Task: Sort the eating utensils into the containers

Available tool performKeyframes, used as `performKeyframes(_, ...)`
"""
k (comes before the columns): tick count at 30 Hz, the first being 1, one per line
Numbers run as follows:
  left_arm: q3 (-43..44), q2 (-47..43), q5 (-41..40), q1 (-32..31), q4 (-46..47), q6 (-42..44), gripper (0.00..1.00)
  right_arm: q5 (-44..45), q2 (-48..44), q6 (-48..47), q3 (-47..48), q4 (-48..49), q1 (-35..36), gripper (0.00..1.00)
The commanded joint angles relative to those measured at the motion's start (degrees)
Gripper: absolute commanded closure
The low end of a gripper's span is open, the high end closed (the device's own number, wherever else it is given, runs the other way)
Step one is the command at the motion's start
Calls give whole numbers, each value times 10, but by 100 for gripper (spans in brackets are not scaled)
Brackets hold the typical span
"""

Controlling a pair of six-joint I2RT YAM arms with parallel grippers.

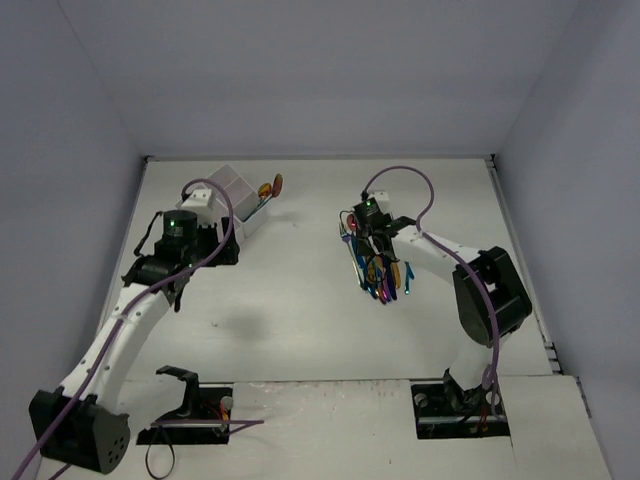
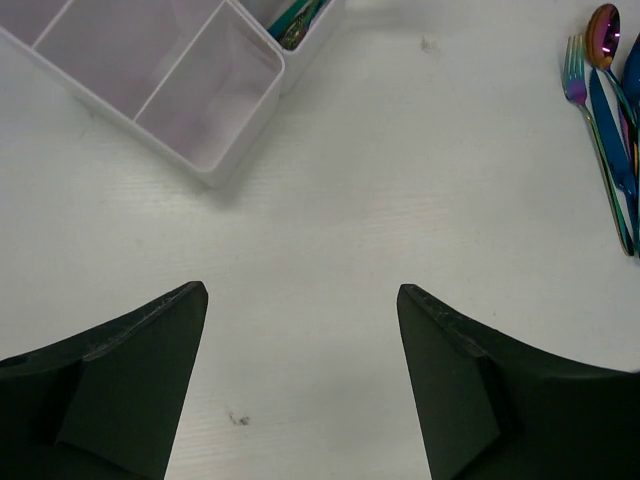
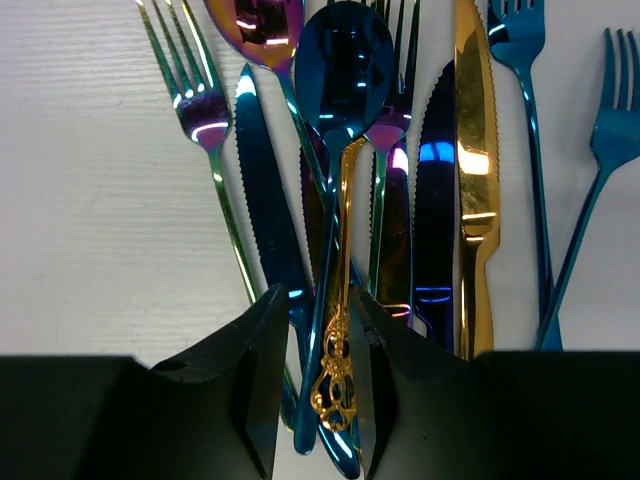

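The eating utensils (image 1: pixel 380 272) lie in a shiny heap right of the table's centre. My right gripper (image 1: pixel 374 243) is down in that heap. Its jaws (image 3: pixel 320 295) are closed in on the handle of a blue spoon (image 3: pixel 342 70), with a gold ornate handle (image 3: pixel 335 380) also between them. A gold knife (image 3: pixel 475 150), a blue knife (image 3: pixel 262 190) and forks (image 3: pixel 205 110) lie alongside. The white divided containers (image 1: pixel 232 190) stand at the back left, with utensils (image 2: pixel 295 20) in one compartment. My left gripper (image 2: pixel 300 290) hovers open and empty over bare table, near the box wall (image 2: pixel 215 165).
A gold spoon (image 1: pixel 268 187) sticks out over the box's right side. The edge of the utensil heap (image 2: pixel 610 130) shows at the far right of the left wrist view. Grey walls enclose the table on three sides.
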Motion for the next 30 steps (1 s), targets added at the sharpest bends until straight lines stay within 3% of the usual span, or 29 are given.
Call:
performKeyframes(1, -10, -63, 11, -2, -9, -32, 26, 26, 35, 41, 33, 9, -11, 74)
performKeyframes(13, -24, -106, 5, -2, -54, -26, 26, 40, 82, 62, 57, 9, -16, 84)
performKeyframes(22, -30, -117, 5, -2, -62, -21, 26, 60, 65, 57, 58, 9, -14, 77)
performKeyframes(30, -28, -114, 6, -3, -62, -19, 26, 55, 67, 38, 78, 9, -5, 82)
